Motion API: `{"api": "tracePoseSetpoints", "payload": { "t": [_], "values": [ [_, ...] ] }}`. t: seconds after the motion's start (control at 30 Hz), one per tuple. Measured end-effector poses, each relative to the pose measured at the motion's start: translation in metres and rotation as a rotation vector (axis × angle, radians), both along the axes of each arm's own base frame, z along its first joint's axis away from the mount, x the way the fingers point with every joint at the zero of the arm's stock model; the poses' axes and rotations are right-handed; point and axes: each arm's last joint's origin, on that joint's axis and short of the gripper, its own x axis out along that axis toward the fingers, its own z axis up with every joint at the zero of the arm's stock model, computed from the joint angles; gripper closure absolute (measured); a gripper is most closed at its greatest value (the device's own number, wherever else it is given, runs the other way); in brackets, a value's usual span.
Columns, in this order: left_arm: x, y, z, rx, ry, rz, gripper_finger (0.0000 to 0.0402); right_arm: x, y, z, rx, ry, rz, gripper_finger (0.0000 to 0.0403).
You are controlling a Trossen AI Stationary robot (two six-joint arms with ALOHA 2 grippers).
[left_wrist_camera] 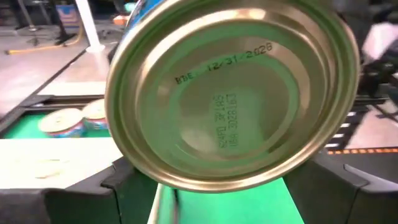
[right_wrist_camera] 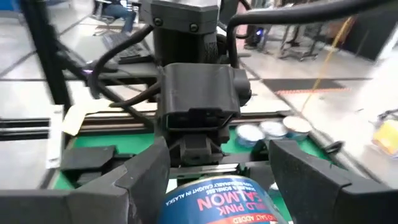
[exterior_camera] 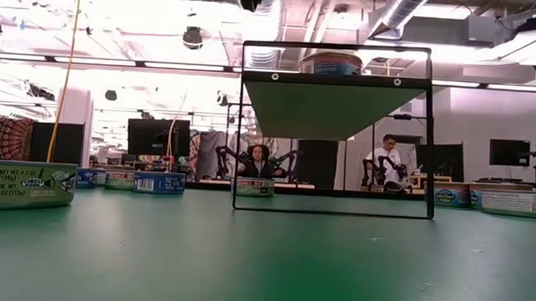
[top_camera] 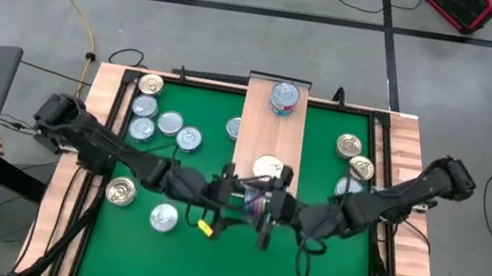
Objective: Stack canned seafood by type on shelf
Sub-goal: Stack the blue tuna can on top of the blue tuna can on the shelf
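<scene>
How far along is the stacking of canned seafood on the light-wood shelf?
Done: two tins lie on the long light-wood shelf, a blue-silver round tin at its far end and a white-topped round tin at its near end, neither stacked. In hand: the right gripper holds a pink salmon tin beside the left gripper. Left: about eleven loose tins on the green mat.

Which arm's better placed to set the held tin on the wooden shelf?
Right, probably. The blue-labelled pink salmon tin sits in the right end effector, beside the near end of the long light-wood shelf. The left end effector faces it from opposite.
</scene>
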Motion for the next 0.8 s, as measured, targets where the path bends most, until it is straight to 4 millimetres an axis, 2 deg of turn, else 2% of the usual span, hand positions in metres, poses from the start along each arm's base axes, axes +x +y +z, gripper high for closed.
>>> {"api": "tracePoseSetpoints", "payload": {
  "t": [0.17,0.47,0.67,0.8],
  "values": [
    [0.011,0.039,0.011,0.004,0.045,0.033,0.0099,0.002,-0.033,0.01,-0.012,0.011,-0.03,0.0111],
    [0.018,0.113,0.006,-0.014,0.099,0.038,0.0099,0.007,-0.084,0.002,0.001,0.127,-0.118,0.0111],
    [0.015,0.141,-0.003,-0.032,0.188,0.071,0.0099,0.003,-0.109,-0.006,0.027,0.228,-0.135,0.0111],
    [0.017,0.153,-0.01,-0.069,0.203,0.05,0.0099,0.006,-0.123,-0.019,0.059,0.248,-0.131,0.0111]
  ]
}}
